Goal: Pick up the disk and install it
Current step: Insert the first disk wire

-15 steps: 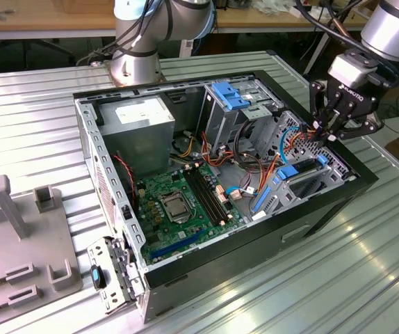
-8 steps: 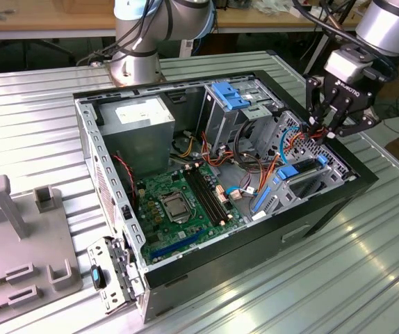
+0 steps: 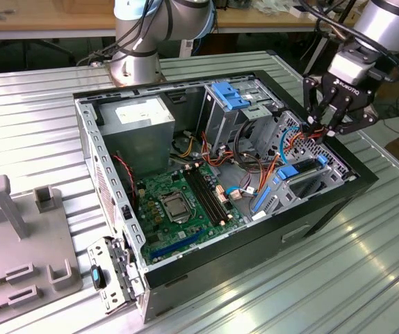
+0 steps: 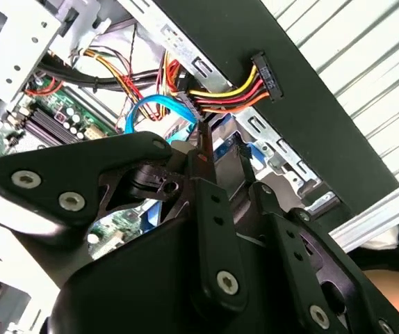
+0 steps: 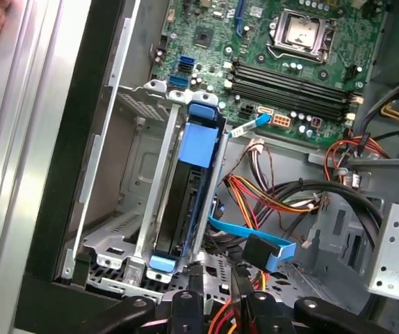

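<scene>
1. hand: positioned over the drive cage at the case corner on the exterior view's right. it is part open.

2. disk: not in the hand. it stands on edge in the cage, between the cage's metal uprights, with a blue rail along its top edge. its near end lies just beside and below the hand. its long axis runs away from the hand toward the motherboard. judged from this position, the disk is already slid into its bay.

3. data cable: its black connector hangs free just beside the hand, on the side away from the disk. it appears unplugged.

4. power wires: the red, yellow and orange bundle crosses the case floor beyond the connector, near the disk but apart from it.

5. case: lies open on its side on the ribbed metal surface.
</scene>
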Available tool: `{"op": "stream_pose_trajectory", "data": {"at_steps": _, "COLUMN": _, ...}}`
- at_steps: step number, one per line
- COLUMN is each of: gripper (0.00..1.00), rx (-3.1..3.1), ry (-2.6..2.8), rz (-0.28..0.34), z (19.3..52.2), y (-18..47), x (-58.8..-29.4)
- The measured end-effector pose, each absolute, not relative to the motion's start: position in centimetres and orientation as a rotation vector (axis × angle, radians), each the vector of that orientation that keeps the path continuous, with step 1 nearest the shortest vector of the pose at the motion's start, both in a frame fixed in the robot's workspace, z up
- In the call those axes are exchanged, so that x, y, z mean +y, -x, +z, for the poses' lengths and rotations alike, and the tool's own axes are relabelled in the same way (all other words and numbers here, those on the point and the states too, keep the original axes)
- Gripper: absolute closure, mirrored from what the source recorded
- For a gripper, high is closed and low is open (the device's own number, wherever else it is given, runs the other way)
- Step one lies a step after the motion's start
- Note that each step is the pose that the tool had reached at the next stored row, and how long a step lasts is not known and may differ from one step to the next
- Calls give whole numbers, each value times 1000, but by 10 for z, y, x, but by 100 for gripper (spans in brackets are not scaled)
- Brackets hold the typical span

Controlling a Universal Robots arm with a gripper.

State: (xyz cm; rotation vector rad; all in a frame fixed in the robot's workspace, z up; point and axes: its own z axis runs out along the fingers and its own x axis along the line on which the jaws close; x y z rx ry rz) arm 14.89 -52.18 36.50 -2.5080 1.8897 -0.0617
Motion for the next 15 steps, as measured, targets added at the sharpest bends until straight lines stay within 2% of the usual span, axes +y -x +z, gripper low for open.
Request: {"op": "stream_pose_trajectory", "data": {"at_steps": 15, "gripper": 70, "rx": 1647, "ry": 2679, "rz": -71, "z": 365, "y": -149, "x": -519}}
